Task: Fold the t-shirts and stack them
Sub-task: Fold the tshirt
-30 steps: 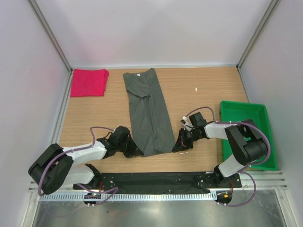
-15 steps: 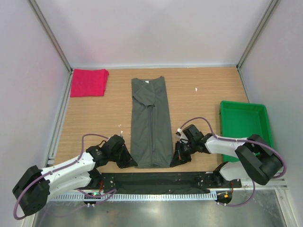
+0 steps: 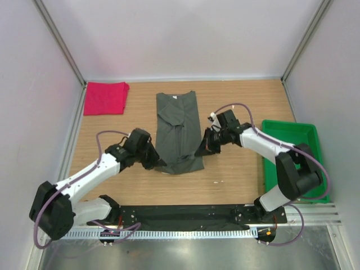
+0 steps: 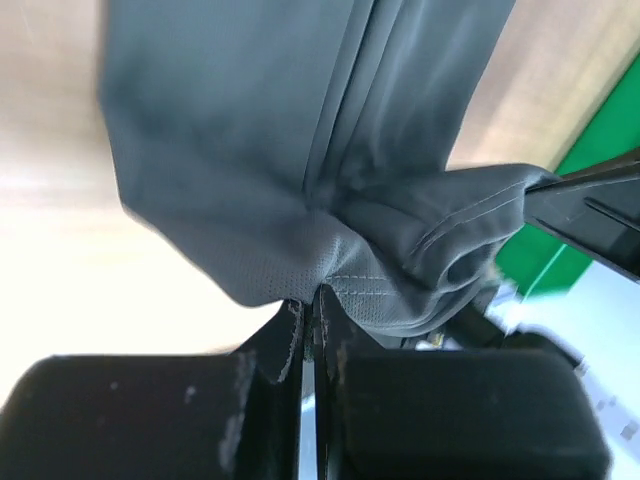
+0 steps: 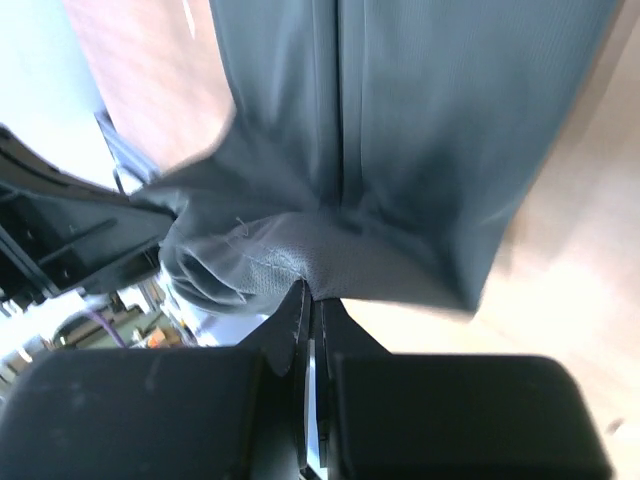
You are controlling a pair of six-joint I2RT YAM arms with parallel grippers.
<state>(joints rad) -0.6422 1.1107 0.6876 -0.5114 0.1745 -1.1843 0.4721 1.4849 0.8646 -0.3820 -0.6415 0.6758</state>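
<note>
Grey shirt (image 3: 179, 132) is mid-table (image 3: 242, 107), folded to a narrow strip running 12 to 6, collar end at 12 lying flat, the 6 o'clock end bunched up. Left gripper (image 3: 159, 163) sits at the strip's 7 o'clock corner, right gripper (image 3: 201, 149) on its 4 o'clock edge, one either side of the bunched end. The top view can't resolve the jaws, but the wrist views can. The left wrist view shows the left gripper (image 4: 308, 310) pressed together, pinching a fold of stitched hem, with cloth bulging just past the tips toward 2. The right wrist view shows the right gripper (image 5: 310, 295) clamped the same way on the grey edge, cloth rumpled toward 9. The left wrist view also catches a green patch of the tray (image 4: 560, 250) at 3 o'clock and a black finger of the other gripper on the cloth there. The right wrist view has no tray, but shows a black finger of the other gripper at 9 o'clock. Only the top view shows the red shirt (image 3: 105, 98), a flat folded square in the table's 10 o'clock corner, well apart from the grey one. It also shows the whole tray at the table's 4 o'clock edge.
</note>
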